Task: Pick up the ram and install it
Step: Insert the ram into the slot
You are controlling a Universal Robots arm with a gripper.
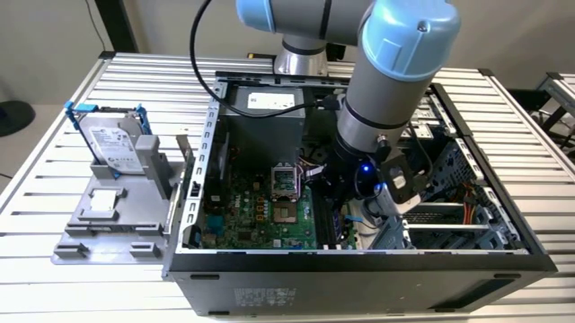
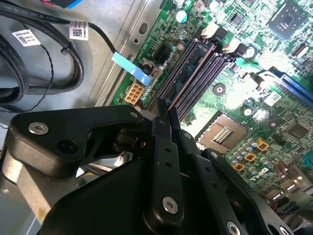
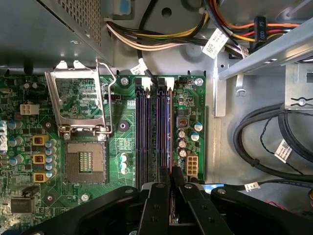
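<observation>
inside, the computer case [image 1: 207,168] holds a motherboard [image 1: 256,215], jaws [image 3: 170,172] above.

A table [image 1: 72,289] of pale metal slats fills most of the exterior view, its ribs running across from the exterior view's left to right. Behind it stands a plain light wall [image 1: 54,27], crossed near the top by a dark upright post [image 1: 118,25]. On the floor at the exterior view's far left sits a round dark base [image 1: 13,116]. At the far right, another slatted metal stand [image 1: 557,91] shows beside the table's edge. The light is even and soft, with no hard shadows on the slats.
</observation>
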